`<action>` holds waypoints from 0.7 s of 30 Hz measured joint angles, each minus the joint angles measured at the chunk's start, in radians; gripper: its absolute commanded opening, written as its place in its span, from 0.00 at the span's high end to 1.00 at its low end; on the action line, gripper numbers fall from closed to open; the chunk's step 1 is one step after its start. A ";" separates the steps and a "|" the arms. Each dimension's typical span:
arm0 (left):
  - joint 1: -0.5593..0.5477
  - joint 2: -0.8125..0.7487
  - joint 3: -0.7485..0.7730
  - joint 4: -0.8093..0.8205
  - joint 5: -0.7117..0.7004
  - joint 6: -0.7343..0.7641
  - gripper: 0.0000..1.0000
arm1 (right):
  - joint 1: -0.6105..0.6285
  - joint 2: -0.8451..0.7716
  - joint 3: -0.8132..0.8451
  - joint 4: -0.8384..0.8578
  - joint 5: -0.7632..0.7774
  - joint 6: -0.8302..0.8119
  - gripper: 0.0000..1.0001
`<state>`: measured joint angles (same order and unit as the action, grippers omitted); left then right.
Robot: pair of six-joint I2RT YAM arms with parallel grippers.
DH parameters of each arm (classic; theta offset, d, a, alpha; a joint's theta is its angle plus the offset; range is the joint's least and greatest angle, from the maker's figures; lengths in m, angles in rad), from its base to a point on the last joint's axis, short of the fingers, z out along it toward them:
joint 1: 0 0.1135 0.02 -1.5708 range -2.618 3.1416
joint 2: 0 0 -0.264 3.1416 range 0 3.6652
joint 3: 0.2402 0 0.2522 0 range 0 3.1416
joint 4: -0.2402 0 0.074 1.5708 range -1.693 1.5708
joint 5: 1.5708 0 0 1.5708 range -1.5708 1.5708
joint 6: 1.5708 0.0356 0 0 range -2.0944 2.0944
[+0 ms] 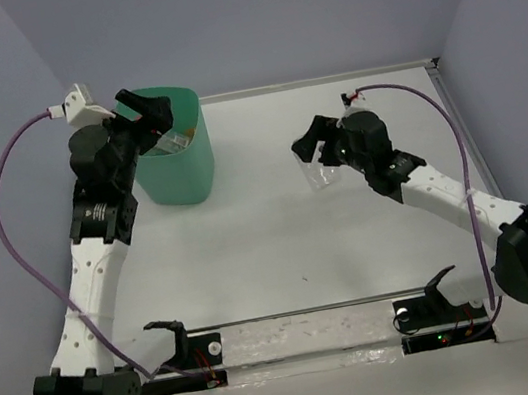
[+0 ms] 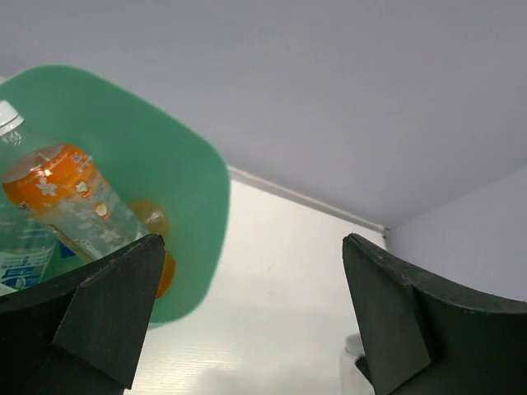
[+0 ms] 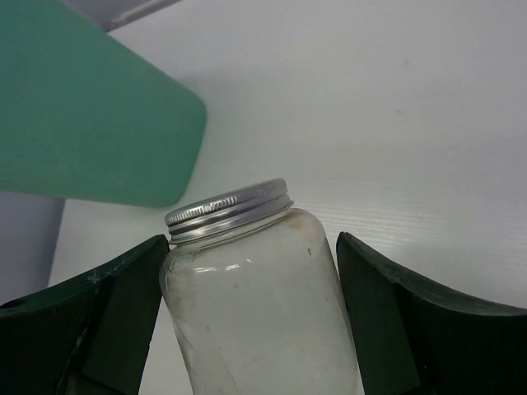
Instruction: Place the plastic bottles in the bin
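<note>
The mint-green bin (image 1: 179, 171) stands at the back left of the table. It holds several bottles (image 1: 171, 140). The left wrist view shows the bin's inner wall (image 2: 165, 156), a clear bottle with an orange label (image 2: 66, 197), one with a blue label (image 2: 20, 257) and an orange one (image 2: 156, 239). My left gripper (image 1: 151, 115) hangs over the bin's rim, open and empty (image 2: 253, 239). My right gripper (image 1: 316, 153) is shut on a clear bottle with a silver screw cap (image 3: 255, 304), held tilted right of the bin (image 3: 82, 107); this bottle also shows in the top view (image 1: 323, 175).
Lilac walls close the table at the back and both sides. A taped rail (image 1: 308, 337) runs along the near edge with the two arms' black bases (image 1: 170, 333) (image 1: 439, 285). The white tabletop (image 1: 281, 235) lies between the arms.
</note>
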<state>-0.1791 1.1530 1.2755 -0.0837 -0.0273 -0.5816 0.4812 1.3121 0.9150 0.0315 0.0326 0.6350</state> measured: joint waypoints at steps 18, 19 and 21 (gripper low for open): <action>-0.034 -0.564 -0.168 0.052 0.129 0.114 0.01 | 0.319 0.729 1.259 0.069 -0.047 -0.163 0.53; -0.050 -0.566 -0.175 0.052 0.128 0.119 0.01 | 0.320 0.780 1.316 0.057 -0.052 -0.170 0.53; -0.078 -0.565 -0.185 0.047 0.124 0.129 0.01 | 0.325 0.906 1.465 0.059 -0.058 -0.198 0.52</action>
<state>-0.2573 0.5884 1.0901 -0.0372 0.0967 -0.4530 0.8062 2.2185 2.3798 0.0902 -0.0250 0.4366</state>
